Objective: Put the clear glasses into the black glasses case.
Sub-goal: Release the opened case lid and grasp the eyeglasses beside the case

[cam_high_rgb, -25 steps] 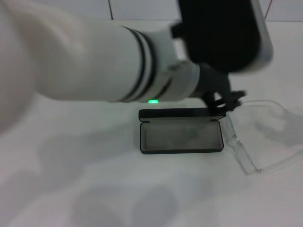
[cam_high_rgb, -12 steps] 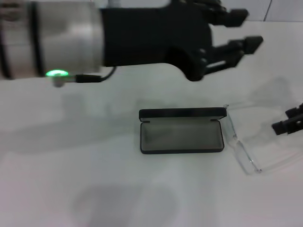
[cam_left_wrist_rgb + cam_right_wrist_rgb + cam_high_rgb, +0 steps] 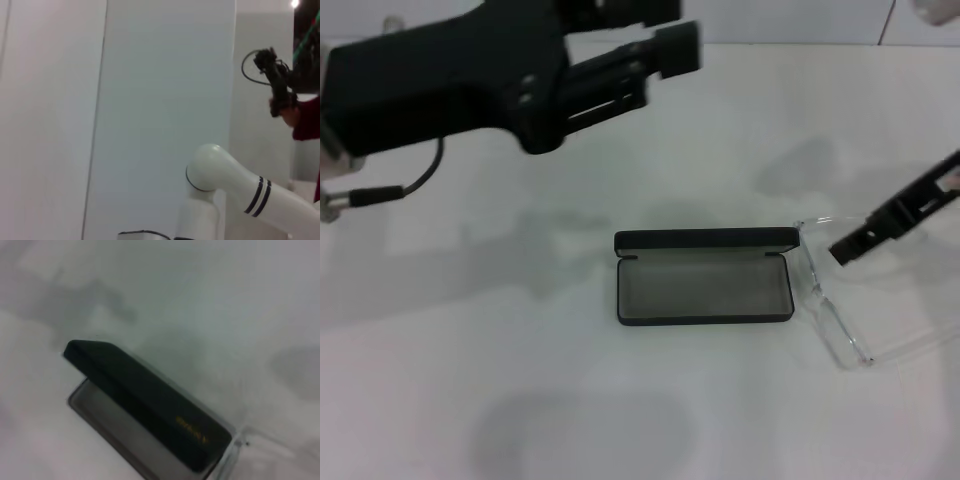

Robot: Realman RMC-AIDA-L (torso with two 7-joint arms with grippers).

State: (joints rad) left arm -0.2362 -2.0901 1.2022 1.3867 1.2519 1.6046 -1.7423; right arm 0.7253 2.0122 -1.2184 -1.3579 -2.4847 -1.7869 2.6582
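The black glasses case (image 3: 704, 277) lies open on the white surface (image 3: 570, 400), the clear glasses (image 3: 850, 300) just beside it. The left gripper (image 3: 665, 35) hovers high, fingers parted, empty. The right gripper (image 3: 880, 225) hangs above the glasses; its spread is unclear. The right wrist view alone shows orange lettering (image 3: 191, 428) on the lid.

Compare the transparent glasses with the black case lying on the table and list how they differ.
The slim rectangular black hard case is opaque and dark; the clear plastic wraparound glasses are see-through, so the table shows through them. The case lies open, its grey lining showing and its lid raised at the back; the glasses lie outside it, by its right end. The case is boxy with rounded corners, the glasses curved with long arms. Both rest on the white table.
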